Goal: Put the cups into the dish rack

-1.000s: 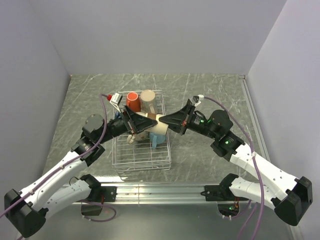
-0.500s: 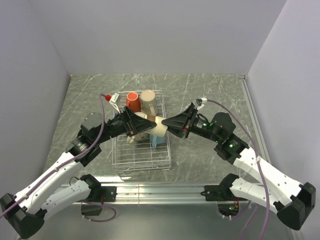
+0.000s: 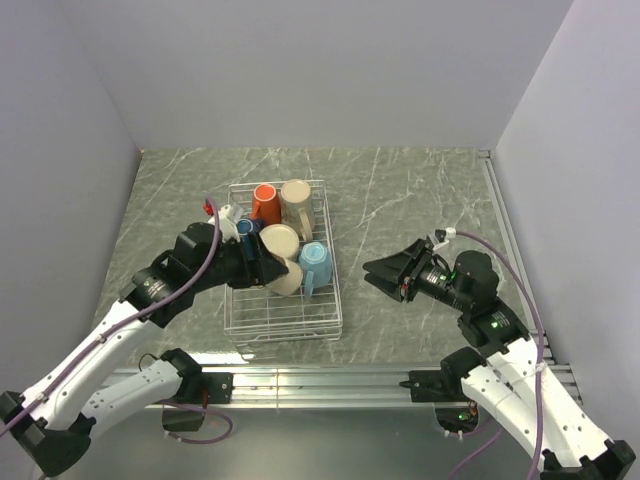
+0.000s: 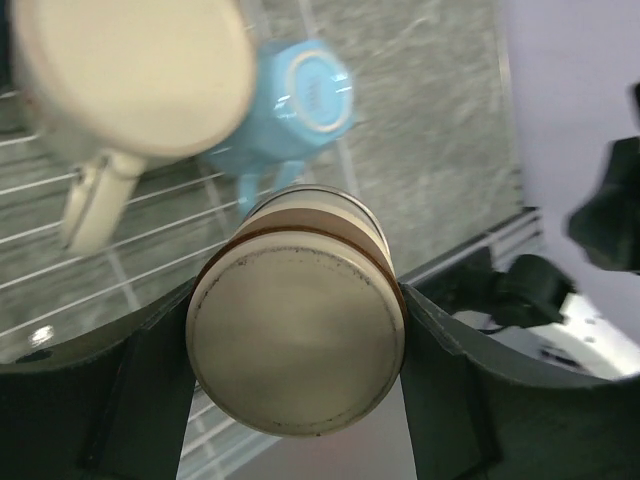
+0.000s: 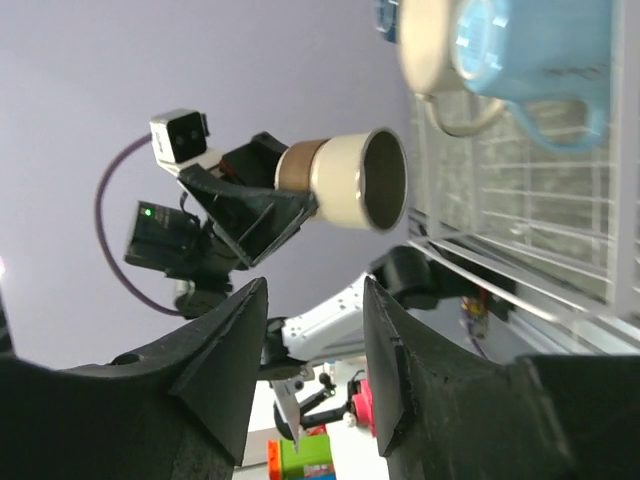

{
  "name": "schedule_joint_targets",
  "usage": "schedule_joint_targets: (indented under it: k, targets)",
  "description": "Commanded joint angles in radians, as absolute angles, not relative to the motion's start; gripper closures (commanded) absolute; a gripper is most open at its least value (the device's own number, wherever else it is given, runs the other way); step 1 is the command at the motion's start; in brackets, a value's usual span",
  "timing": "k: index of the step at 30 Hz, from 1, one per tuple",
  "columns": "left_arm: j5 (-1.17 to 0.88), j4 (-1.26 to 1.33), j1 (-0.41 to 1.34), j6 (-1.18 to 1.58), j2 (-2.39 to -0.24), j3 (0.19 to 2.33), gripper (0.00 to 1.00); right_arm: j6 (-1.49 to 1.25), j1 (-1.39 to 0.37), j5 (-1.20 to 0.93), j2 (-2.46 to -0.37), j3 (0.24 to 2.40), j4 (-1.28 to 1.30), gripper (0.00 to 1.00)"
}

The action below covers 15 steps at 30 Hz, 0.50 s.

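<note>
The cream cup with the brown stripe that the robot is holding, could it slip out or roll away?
It might slip: the cream cup looks smooth, and the left gripper pinches only its round sides. Held sideways and round, it would probably roll if let go. It looks hard like pottery, so a drop could chip it.

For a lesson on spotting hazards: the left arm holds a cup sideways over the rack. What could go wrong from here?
The left fingers pinch the held cup only near its base, so it may slip. Lowered, it could knock the light blue cup or the cream cup close by.
</note>
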<state>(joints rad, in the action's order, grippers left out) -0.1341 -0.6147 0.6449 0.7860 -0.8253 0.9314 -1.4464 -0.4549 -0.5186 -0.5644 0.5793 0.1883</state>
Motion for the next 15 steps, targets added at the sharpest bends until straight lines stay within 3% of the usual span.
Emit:
schedule_joint_targets:
  k: [1, 15]
  targets:
    - [-0.060, -0.684, 0.650, 0.707, -0.824, 0.913, 1.00, -1.410, -0.445, -0.557, -0.551, 0.580, 0.227, 0.51]
    - [0.239, -0.597, 0.896, 0.811, -1.020, 0.856, 1.00, -1.385, -0.445, -0.551, -0.565, 0.608, 0.253, 0.58]
